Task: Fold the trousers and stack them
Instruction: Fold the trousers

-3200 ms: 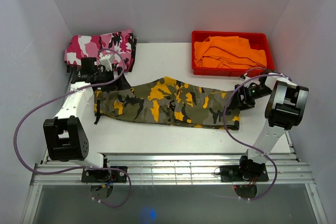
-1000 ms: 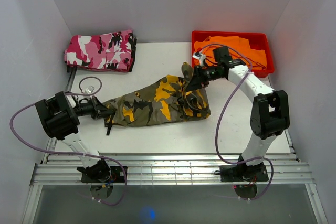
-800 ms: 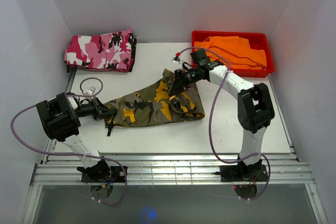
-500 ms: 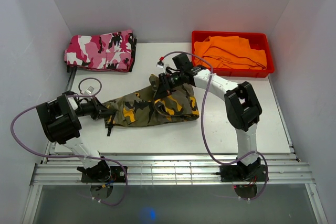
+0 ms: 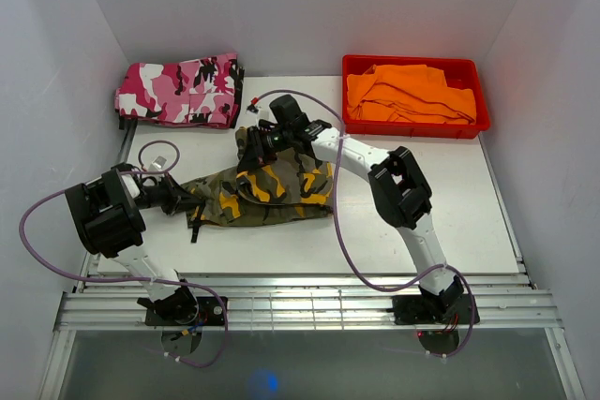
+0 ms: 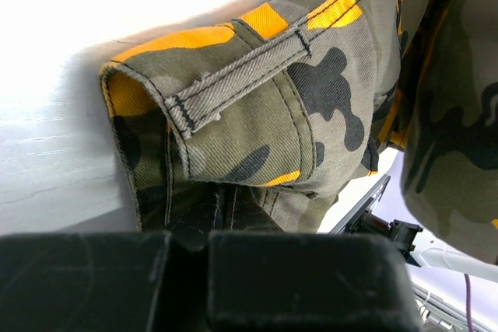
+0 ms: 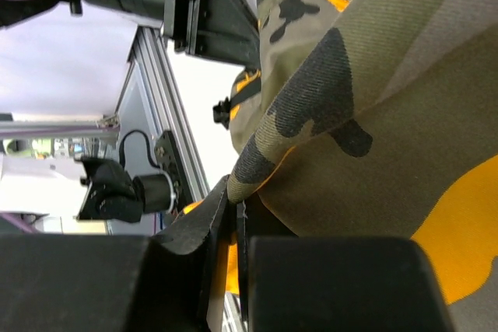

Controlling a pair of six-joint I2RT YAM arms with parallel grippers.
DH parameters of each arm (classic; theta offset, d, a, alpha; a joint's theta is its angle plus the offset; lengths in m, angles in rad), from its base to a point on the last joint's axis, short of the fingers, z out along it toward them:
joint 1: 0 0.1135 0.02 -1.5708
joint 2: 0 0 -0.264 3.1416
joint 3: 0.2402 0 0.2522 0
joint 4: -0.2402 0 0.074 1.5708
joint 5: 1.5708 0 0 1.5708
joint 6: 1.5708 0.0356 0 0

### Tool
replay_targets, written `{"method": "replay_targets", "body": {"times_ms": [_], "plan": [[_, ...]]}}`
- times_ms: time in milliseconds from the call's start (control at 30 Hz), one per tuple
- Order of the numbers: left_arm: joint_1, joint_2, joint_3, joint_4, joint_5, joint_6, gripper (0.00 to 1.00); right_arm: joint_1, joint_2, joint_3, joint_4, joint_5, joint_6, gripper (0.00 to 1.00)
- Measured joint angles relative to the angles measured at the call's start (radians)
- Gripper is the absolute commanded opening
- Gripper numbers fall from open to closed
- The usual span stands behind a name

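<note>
Olive, orange and black camouflage trousers point(image 5: 272, 192) lie mid-table, doubled over on themselves. My left gripper point(image 5: 190, 202) is shut on their waistband end at the left; the belt loop and hem point(image 6: 233, 75) fill the left wrist view. My right gripper point(image 5: 251, 150) is shut on the other end of the trousers, held lifted over the left half; the pinched fabric edge point(image 7: 253, 169) shows between its fingers. A folded pink camouflage pair point(image 5: 180, 91) lies at the back left.
A red bin point(image 5: 414, 119) with orange cloth point(image 5: 409, 93) stands at the back right. The left arm's cable loops in the air above its gripper. White walls close in on three sides; a metal rail point(image 5: 300, 302) runs along the near edge.
My right gripper has carried its end of the trousers leftward across the table, folding them over themselves. The left gripper has closed on the other end.
</note>
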Motion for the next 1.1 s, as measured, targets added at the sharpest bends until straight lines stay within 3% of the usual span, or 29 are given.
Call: {"method": "replay_targets", "body": {"times_ms": [533, 1100], "plan": [[0.0, -0.001, -0.032, 0.061, 0.019, -0.057, 0.0, 0.115, 0.152, 0.197, 0.14, 0.098, 0.171, 0.08], [0.001, -0.007, -0.049, 0.091, 0.026, -0.077, 0.0, 0.2, 0.328, 0.261, 0.232, 0.155, 0.249, 0.08]]}}
